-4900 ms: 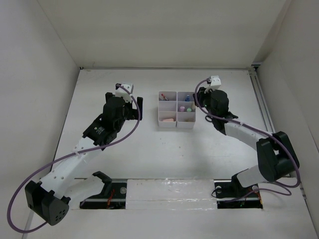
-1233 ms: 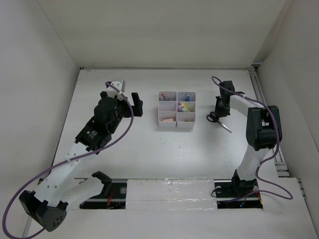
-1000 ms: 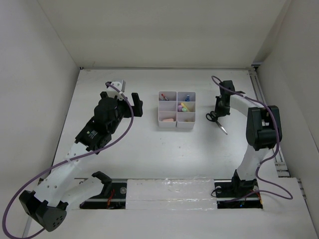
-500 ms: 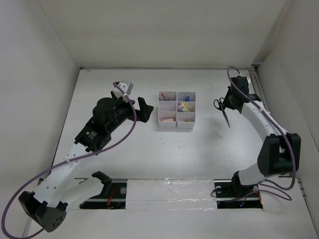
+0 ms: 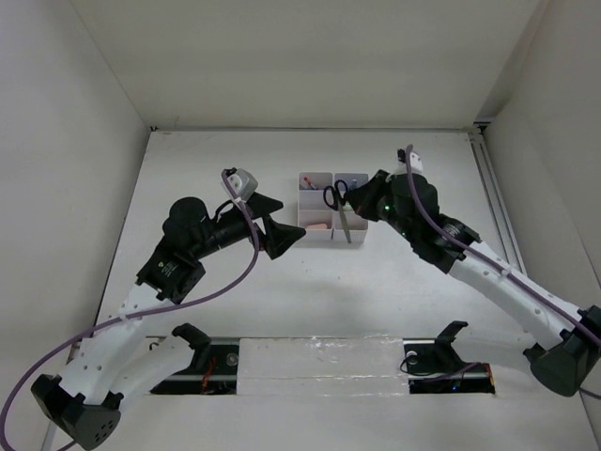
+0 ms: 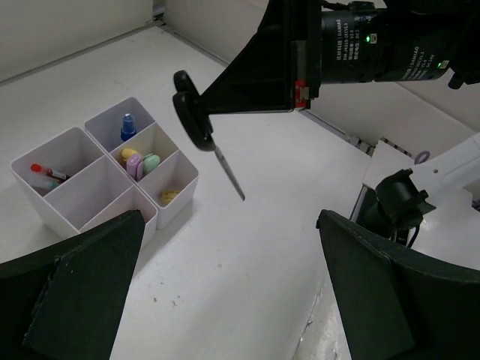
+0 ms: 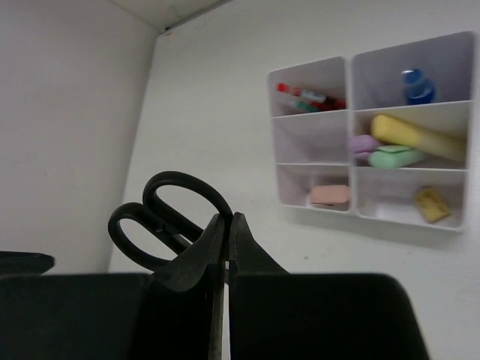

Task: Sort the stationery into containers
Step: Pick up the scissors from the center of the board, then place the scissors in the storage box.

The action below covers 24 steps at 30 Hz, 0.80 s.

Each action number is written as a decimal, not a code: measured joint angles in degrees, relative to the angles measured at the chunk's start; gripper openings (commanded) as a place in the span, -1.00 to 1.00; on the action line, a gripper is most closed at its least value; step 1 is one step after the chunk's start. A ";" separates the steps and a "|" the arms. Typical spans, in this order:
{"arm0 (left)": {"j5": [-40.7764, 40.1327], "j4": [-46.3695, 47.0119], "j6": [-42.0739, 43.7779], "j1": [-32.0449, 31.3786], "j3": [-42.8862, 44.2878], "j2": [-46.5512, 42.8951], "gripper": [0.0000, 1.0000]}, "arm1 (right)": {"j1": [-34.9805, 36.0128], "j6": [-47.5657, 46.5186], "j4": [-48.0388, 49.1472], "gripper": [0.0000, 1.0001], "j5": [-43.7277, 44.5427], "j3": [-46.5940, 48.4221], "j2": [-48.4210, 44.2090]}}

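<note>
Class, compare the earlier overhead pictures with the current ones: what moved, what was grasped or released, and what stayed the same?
The right gripper closed on the scissors lying on the table right of the tray, lifted them and carried them left; they now hang close to the tray. The open left gripper swung right toward it. The tray stayed put.

The right arm's black two-finger gripper (image 5: 350,205) reaches in from the right and is clamped on the black-handled scissors (image 5: 331,196). The scissors hang over the white plastic six-compartment organiser tray (image 5: 302,177), handle loops towards the far side and steel blades pointing at the tray's near edge. Just left of the tray, the left arm's black gripper (image 5: 277,224) hovers above the white tabletop (image 5: 282,301) with its fingers spread wide, holding nothing.
</note>
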 measured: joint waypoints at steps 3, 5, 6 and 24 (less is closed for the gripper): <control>0.31 0.07 1.11 0.00 -0.09 -2.01 1.00 | 5.66 2.21 1.49 -1.00 2.38 3.26 2.91; 0.28 0.09 1.75 0.00 -0.09 -2.97 1.00 | 8.46 3.41 2.64 -1.00 3.96 4.98 4.57; 0.28 0.07 2.05 0.00 -0.09 -3.28 1.00 | 9.75 3.96 3.39 -1.00 4.72 5.46 5.09; -6.64 0.48 3.13 0.00 -0.98 -5.09 1.00 | 21.73 6.60 10.45 -1.00 9.60 7.43 6.03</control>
